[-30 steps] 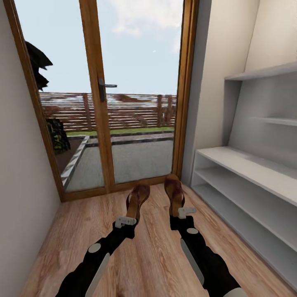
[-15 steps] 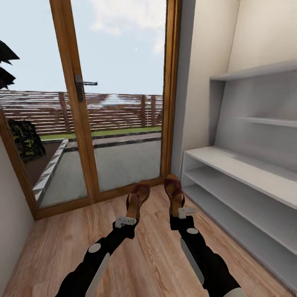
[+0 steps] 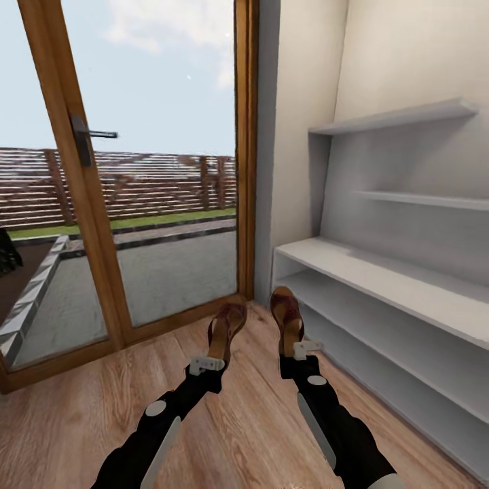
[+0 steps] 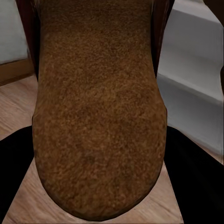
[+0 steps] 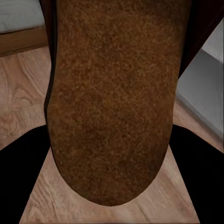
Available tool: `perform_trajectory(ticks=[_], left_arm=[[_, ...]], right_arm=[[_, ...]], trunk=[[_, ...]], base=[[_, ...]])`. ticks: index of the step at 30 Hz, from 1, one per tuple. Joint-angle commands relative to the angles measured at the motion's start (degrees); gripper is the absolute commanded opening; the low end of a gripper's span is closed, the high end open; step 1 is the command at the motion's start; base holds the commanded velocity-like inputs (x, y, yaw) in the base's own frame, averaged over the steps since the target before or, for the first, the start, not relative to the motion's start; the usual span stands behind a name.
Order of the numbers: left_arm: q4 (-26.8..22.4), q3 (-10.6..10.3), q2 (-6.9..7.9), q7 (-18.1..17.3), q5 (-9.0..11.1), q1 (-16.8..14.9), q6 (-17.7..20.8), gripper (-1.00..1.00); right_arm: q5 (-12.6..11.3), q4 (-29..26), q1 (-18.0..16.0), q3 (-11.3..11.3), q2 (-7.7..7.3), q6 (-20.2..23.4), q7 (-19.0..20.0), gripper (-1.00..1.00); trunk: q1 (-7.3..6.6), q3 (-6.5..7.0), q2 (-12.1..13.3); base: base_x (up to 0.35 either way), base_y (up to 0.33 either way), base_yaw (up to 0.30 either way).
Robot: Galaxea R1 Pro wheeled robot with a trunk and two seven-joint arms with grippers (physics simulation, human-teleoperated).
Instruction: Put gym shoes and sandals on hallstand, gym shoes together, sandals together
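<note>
Head view: both arms reach forward over the wood floor point(image 3: 81, 421), each tool carrying one sandal clear of the planks. The left tool point(image 3: 206, 365) grasps the left sandal point(image 3: 225, 331) by its heel, the toe pointing toward 12 o'clock; the right tool point(image 3: 305, 349) grasps the right sandal point(image 3: 286, 316) likewise. The two sandals lie side by side, near but apart. The hallstand point(image 3: 380, 278) stands at 2 o'clock, its white bench top, open lower bays and two stepped wall shelves all bare. A glazed door point(image 3: 85, 204) with a wooden frame and dark handle occupies 11 o'clock; a fence and lawn show through the glass.

Left wrist view: the tan insole of the left sandal point(image 4: 100, 107) runs straight out from the tool, with dark finger masses at either side of its heel, floor beneath and a white hallstand shelf point(image 4: 196, 88) beyond. Actual pad contact is hidden.

Right wrist view: the right sandal point(image 5: 114, 98) appears the same way, framed by dark fingers, over floor, with a grey-white shelf edge point(image 5: 200, 93) beside it.
</note>
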Motion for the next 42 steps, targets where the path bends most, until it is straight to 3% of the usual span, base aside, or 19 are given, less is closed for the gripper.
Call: perform_trajectory(ticks=[1,8,29,42], left_arm=[[-0.1,0.1,0.0,-0.2,0.6,0.0,0.5,-1.0],[-0.1,0.1,0.0,-0.2,0.6,0.0,0.5,-1.0],[-0.1,0.1,0.0,-0.2,0.6,0.0,0.5,-1.0],[-0.1,0.0,0.0,-0.2,0.6,0.0,0.5,-1.0]], right_arm=[[-0.5,0.0,-0.1,0.2,-0.02,0.2,-0.6,-1.0],[-0.5,-0.1,-0.1,0.2,-0.02,0.2,-0.6,-1.0],[-0.5,-0.1,-0.1,0.2,-0.02,0.2,-0.6,-1.0],[-0.5,-0.1,-0.1,0.2,-0.02,0.2,-0.6,-1.0]], trunk=[[-0.01,-0.06,0.0],[-0.01,-0.06,0.0],[-0.01,-0.06,0.0],[-0.01,-0.06,0.0]], base=[[0.0,0.0,-0.3],[0.089,0.063,-0.3],[0.194,0.23,-0.23],[0.017,0.017,-0.3]])
